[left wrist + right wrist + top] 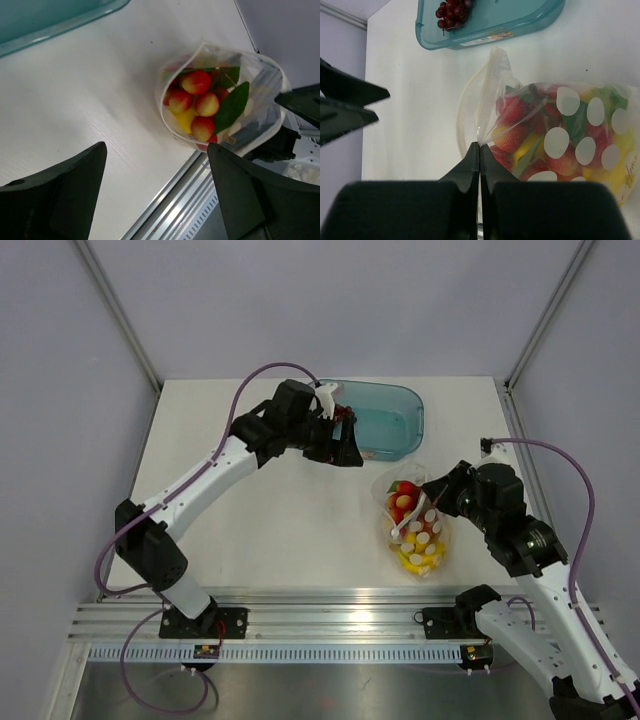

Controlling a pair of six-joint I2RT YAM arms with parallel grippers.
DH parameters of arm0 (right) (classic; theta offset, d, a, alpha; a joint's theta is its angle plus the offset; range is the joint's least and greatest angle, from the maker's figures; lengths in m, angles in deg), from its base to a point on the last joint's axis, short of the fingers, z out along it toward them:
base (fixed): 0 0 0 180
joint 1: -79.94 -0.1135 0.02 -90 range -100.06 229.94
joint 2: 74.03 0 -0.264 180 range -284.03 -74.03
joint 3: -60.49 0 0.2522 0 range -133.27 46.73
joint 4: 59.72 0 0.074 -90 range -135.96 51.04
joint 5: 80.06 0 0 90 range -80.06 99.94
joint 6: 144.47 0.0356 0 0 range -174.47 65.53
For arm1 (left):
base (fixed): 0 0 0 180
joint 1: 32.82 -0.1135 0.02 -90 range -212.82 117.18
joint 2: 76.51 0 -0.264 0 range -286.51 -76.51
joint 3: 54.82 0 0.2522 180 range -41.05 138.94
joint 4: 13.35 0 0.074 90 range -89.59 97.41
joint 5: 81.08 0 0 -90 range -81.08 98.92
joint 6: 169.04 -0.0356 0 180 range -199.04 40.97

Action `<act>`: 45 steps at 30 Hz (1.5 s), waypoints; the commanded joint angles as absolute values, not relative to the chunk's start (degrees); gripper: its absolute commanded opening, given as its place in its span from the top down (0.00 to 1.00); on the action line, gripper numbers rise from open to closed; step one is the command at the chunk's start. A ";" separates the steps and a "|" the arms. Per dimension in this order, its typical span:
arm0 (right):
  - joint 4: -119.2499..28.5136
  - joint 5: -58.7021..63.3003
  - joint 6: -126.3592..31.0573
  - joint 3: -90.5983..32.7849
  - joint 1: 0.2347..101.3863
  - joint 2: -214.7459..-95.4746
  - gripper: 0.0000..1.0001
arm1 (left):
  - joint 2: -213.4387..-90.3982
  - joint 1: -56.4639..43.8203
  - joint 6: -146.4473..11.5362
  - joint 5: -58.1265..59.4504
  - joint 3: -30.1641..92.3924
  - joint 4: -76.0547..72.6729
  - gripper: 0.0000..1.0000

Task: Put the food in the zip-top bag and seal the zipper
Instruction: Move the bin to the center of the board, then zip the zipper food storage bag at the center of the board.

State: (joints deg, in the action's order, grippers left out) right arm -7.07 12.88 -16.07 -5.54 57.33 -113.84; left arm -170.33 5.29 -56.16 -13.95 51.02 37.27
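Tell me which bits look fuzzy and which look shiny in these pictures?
Left wrist view: the left gripper has blurry fingers, while the food in the zip-top bag looks sharper. Right wrist view: the right gripper, shut on the bag's edge, is a soft black blur, but the bag's white dots are crisp. Top view: bright glare sits on the metal rail.

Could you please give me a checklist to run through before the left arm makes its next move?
1. Right fingers pinching the bag at its mouth edge: ok.
2. Left fingers open and empty: ok.
3. Bag mouth gaping enough for loading: ok.
4. Tray emptied of food: not ok, red grapes lie in it.
5. Zipper sealed: not ok.
6. Slider tab position: cannot tell.
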 commanded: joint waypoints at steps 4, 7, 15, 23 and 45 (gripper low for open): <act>-16.69 14.07 -13.07 -5.22 57.17 -115.25 1.00 | -162.21 14.96 -47.83 -11.93 38.93 28.27 0.18; -18.19 14.60 -11.58 -4.95 57.17 -115.78 1.00 | -161.33 17.62 -45.48 -11.20 35.16 23.90 0.17; -19.42 16.18 -9.56 -4.95 57.17 -115.34 1.00 | -158.25 21.50 -42.47 -5.14 22.58 4.30 0.25; -19.33 16.88 -9.29 -6.53 57.17 -115.43 1.00 | -158.25 27.55 -46.95 4.08 15.99 -7.58 0.35; -18.89 17.94 -9.20 -8.20 57.17 -115.07 1.00 | -162.90 34.50 -50.12 20.26 16.51 -10.22 0.52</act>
